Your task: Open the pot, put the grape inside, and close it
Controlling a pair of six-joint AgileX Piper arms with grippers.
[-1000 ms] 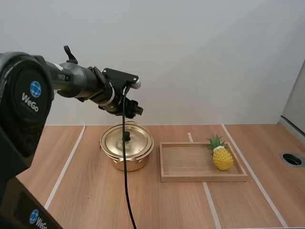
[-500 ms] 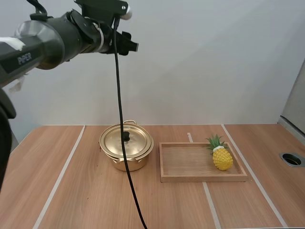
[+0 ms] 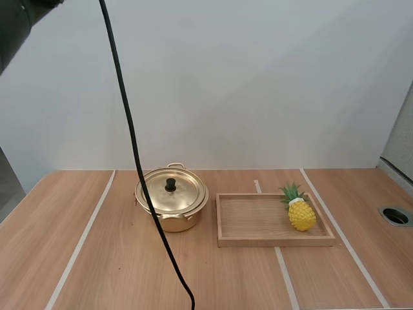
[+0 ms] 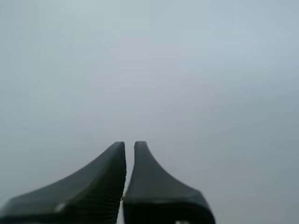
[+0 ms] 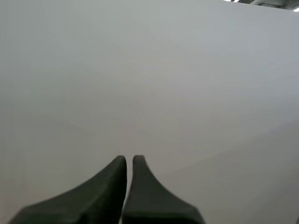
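A gold pot (image 3: 171, 206) stands on the wooden table left of centre in the high view, its lid (image 3: 170, 191) on, with a black knob (image 3: 170, 185) on top. My left gripper (image 4: 129, 145) faces a plain grey wall, its two fingers lying together with nothing between them. My right gripper (image 5: 129, 159) also faces the bare wall, fingers together on nothing.
A wooden tray (image 3: 258, 219) lies to the right of the pot, with a yellow toy pineapple (image 3: 301, 211) at its right end. White tape lines cross the table (image 3: 116, 271). A round hole (image 3: 395, 216) sits near the table's right edge.
My left arm, which hung above the pot, has risen up and to the left, mostly out of the high view. Pot, tray and pineapple have not moved.
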